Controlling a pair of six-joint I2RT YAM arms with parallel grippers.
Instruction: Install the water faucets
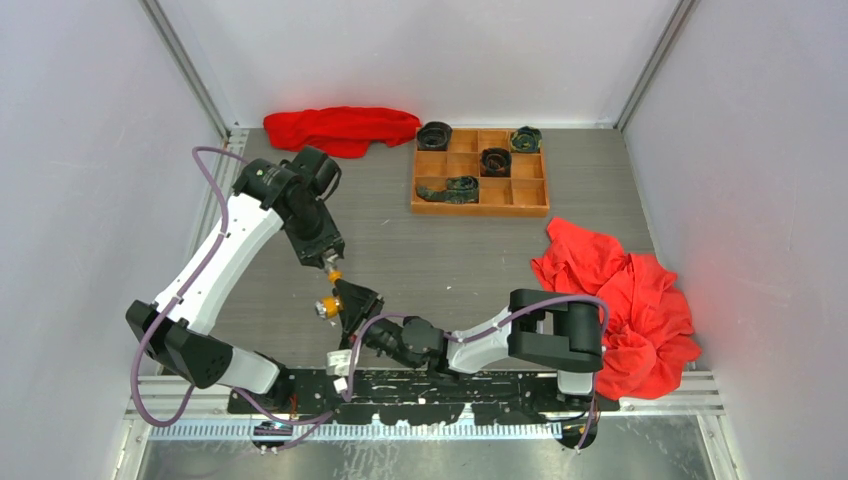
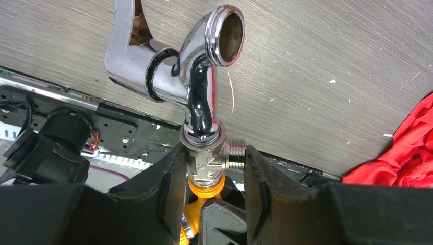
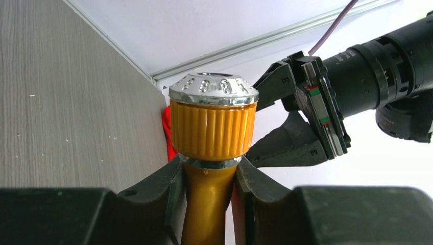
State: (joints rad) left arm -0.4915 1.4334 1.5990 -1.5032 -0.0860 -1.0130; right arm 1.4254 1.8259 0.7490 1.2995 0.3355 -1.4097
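Left gripper (image 2: 212, 159): closed on the silver faucet (image 2: 201, 97). I see a finger pressed on each side of its squat valve body.
Silver faucet axis: the long axis runs across the left gripper's pointing direction, up the left wrist view. The curved spout ends in an open threaded mouth that faces up and right in that view. The handle sticks off to the left.
Right gripper (image 3: 209, 176): closed on the orange faucet (image 3: 212, 130), clamping the smooth stem just under the ribbed collar.
Orange faucet axis: upright in the right wrist view, across the gripper's pointing direction. Its perforated silver cap is at the top end, pointing up in that view.
Where: both are held over the table (image 1: 430, 260), left of centre and toward the near edge. The grippers are tip to tip and very near each other.
Hard to see: from the top I get only small orange specks, and I can't make out the silver piece there. I can't tell if the two faucets touch. The frame cuts off the lower orange stem. An orange-yellow part under the silver body is half hidden between the fingers.
Rest: a tray (image 1: 480, 210) sits back right with dark rolls (image 1: 495, 160) in some compartments. A flat red cloth (image 1: 340, 128) lies at the back, and a crumpled red cloth (image 1: 620, 300) lies on the right.
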